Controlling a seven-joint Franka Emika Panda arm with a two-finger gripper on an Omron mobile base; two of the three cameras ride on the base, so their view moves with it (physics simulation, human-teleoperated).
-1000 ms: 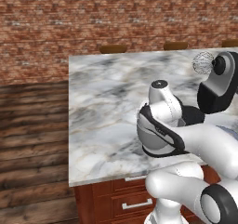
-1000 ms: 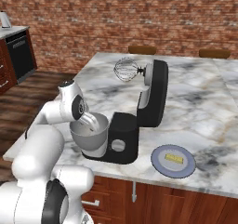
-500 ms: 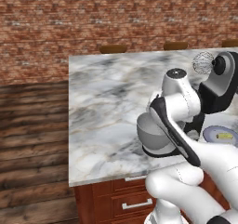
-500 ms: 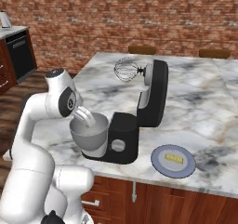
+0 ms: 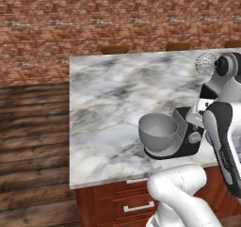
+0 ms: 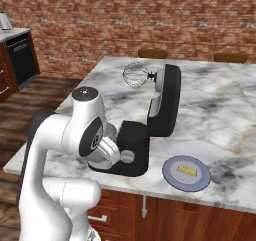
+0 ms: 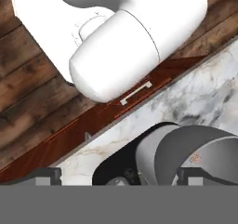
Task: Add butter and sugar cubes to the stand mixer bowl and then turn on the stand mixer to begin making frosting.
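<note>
Gripper [image 7: 119,176] spread wide, nothing held; bowl [image 7: 204,158] seen at 3 o'clock of it, mixer [image 7: 116,172] base beneath.

No readable text, labels, brand marks or numbers anywhere: mixer, bowl, plate, counter and cabinet fronts are all plain. Nothing legible on the brick wall either.

Bowl [image 5: 158,129] on mixer [image 6: 150,120] base (plate [image 6: 173,177] just beside)
</note>
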